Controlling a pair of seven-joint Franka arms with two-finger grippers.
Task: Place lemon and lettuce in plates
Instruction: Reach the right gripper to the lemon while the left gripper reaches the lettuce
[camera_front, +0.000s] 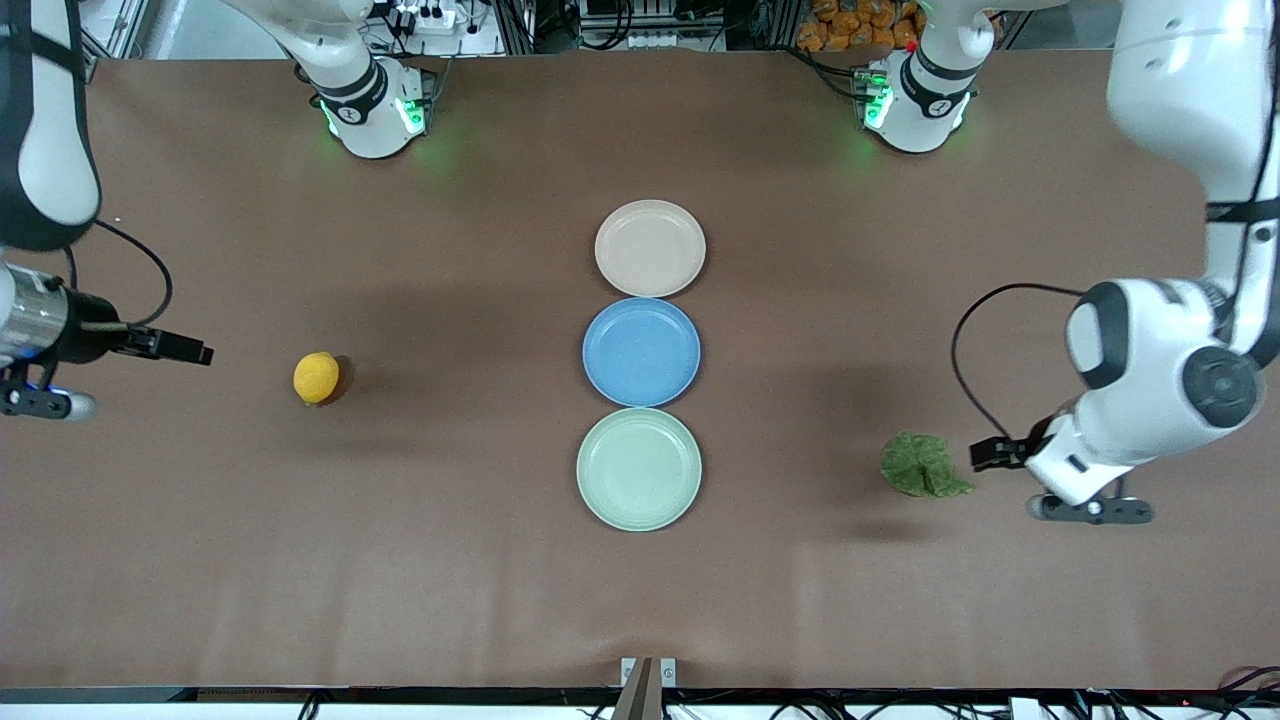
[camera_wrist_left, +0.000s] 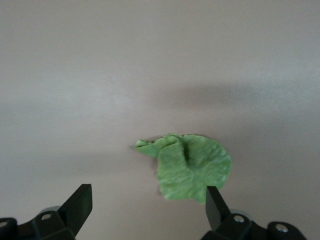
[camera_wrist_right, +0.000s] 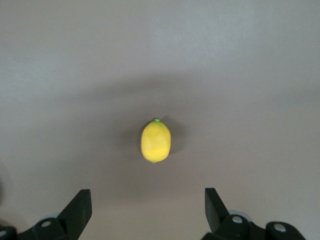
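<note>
The yellow lemon (camera_front: 316, 377) lies on the brown table toward the right arm's end; it also shows in the right wrist view (camera_wrist_right: 156, 141). My right gripper (camera_front: 192, 351) hangs open and empty over bare table beside it (camera_wrist_right: 147, 195). The dark green lettuce (camera_front: 922, 465) lies toward the left arm's end and shows in the left wrist view (camera_wrist_left: 192, 167). My left gripper (camera_front: 990, 455) is open and empty over the table at the leaf's edge (camera_wrist_left: 148, 192). The beige-pink plate (camera_front: 650, 248) and the mint green plate (camera_front: 639, 468) are both empty in the middle.
A blue plate (camera_front: 641, 351) sits between the two task plates, all three in a row down the table's middle. The arm bases stand along the table edge farthest from the front camera.
</note>
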